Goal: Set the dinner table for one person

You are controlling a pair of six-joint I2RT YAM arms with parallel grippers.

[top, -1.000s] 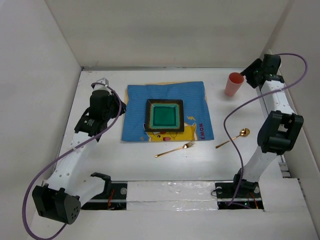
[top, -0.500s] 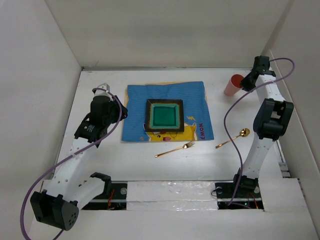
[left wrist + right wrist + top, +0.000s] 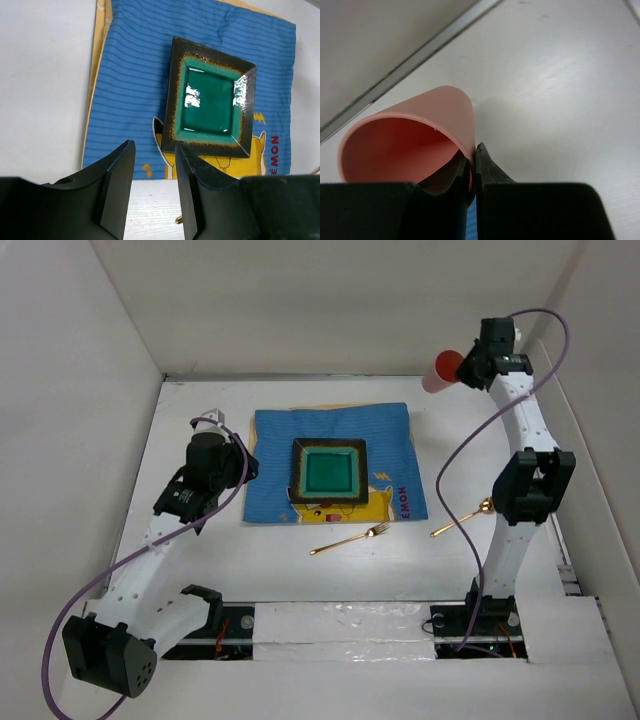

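One broad white surface, the dinner table (image 3: pixel 280 565), is seen walled by white panels, and a blue printed placemat (image 3: pixel 275 450) is spread across its middle, towards the far edge. A square green plate (image 3: pixel 328 472) with a dark rim is centred on that mat. The one change in the last second concerns the pink cup (image 3: pixel 442 371). A second ago it stood on the table near the far right corner; now it is lifted clear of the surface and held roughly upright. Its wall is pinched at the rim between the closed fingers of the right gripper (image 3: pixel 472 165). From this it is judged that the cup is being carried towards the place setting and is not yet set down. The left gripper (image 3: pixel 154 165) is held above the mat's near left edge with its jaws a little apart and nothing between them. A gold fork (image 3: pixel 350 538) lies on bare table just off the mat's near edge, and a gold spoon (image 3: pixel 465 517) lies towards the right edge. The spoon's bowl is partly hidden behind the right arm. The plate fills the mat's centre, so the cup is probably best landed on or beside its far right corner.
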